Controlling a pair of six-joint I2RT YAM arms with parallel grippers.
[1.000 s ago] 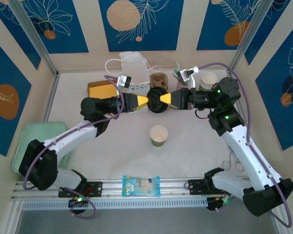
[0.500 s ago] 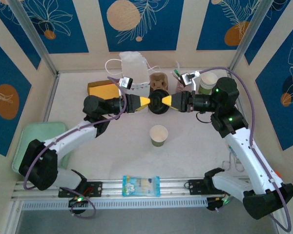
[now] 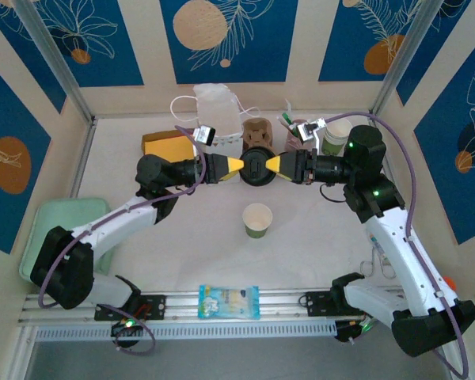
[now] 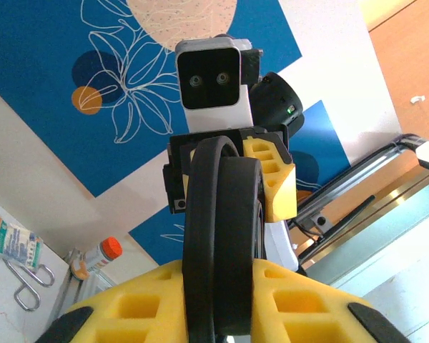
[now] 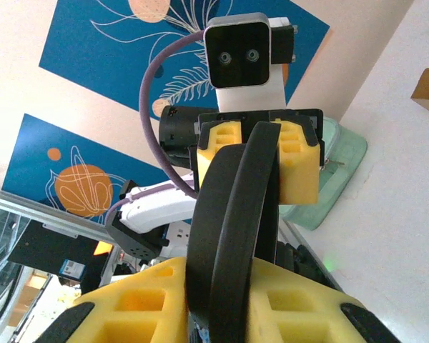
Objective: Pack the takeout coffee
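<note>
Across the white bench (image 3: pixel 182 253), the left arm (image 3: pixel 119 218) and the right arm (image 3: pixel 388 229) are extended toward each other, so that their ends meet above the rear middle. At the left edge, a pale green tray (image 3: pixel 39 218) is laid partly beneath the left arm. Against the back wall a white bag (image 3: pixel 215 101) is stood, with a tan box (image 3: pixel 165 144) to its left and a brown cup carrier (image 3: pixel 257 128) to its right. A blue-and-white packet (image 3: pixel 229 302) is laid flat at the near edge, between the arm bases. The takeout coffee (image 3: pixel 257 219) is stood upright and uncovered near the middle of the bench, in front of the point where the arms meet and apart from both grippers; its cream inside is exposed. A black round lid (image 3: pixel 256 166) is held roughly flat between the left gripper (image 3: pixel 237 164) and the right gripper (image 3: pixel 274 164). The jaws of each gripper are closed narrowly on opposite sides of the lid's rim. In both wrist views the lid is seen edge-on, clamped between yellow fingers (image 4: pixel 150 286).
</note>
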